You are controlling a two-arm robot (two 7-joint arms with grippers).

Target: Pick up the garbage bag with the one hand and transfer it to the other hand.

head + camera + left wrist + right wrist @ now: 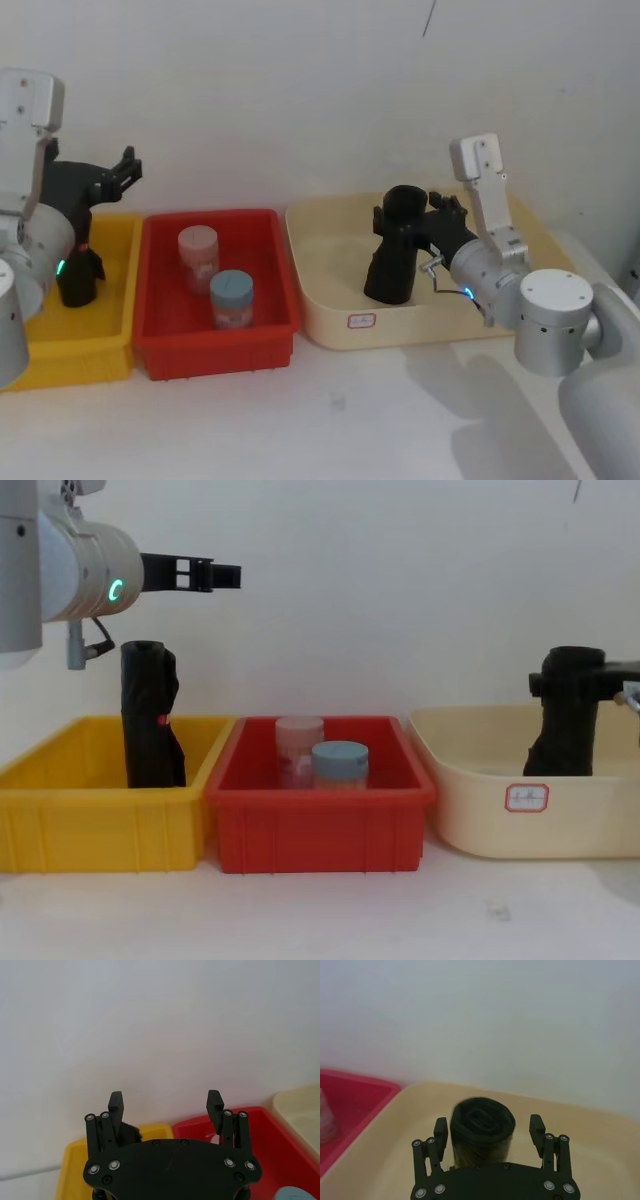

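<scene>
Right gripper (pixel 488 1124) straddles garbage bag (pixel 398 250), slack both sides; left gripper (pixel 165 1097) spread.

Pink jar (pixel 198 255), blue-lidded jar (pixel 231 297) in red bin (pixel 220 356); yellow bin (pixel 75 362); cream bin (pixel 410 330).
</scene>
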